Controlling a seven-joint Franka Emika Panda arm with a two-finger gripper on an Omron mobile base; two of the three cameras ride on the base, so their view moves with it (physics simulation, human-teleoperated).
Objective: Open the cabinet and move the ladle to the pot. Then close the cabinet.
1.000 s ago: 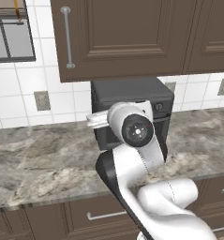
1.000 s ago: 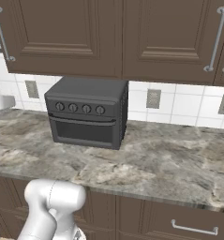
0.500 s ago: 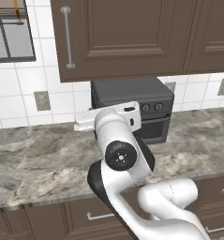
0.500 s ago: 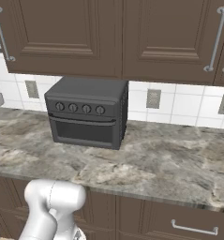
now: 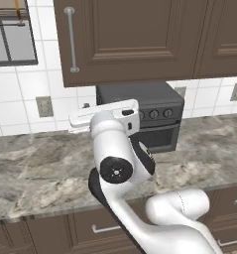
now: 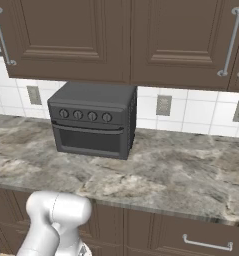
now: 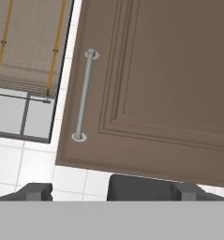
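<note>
The cabinet [image 5: 135, 34] is a dark brown wall unit, and its raised-panel door [image 7: 169, 79] is shut. The long silver bar handle [image 7: 83, 96] runs down the door's left side and also shows as the handle [image 5: 70, 39] and the handle [image 6: 3, 37] in the base views. My gripper [image 7: 112, 192] is open, with nothing between its dark fingertips [image 7: 36, 191], and it faces the door from below and right of the handle, some way off. My white hand [image 5: 104, 114] hovers over the counter in front of the oven. The ladle and the pot are out of view.
A dark grey oven box [image 6: 93, 120] stands on the marble counter [image 5: 35, 168] under the cabinet. A window with a blind [image 7: 24, 47] lies left of the door. Another cabinet door [image 6: 191, 35] hangs to the right. Brown drawers [image 6: 201, 240] run below the counter.
The arm has swung so the hand has shifted up and to the left, turning toward the cabinet door. The jaws stayed open.
</note>
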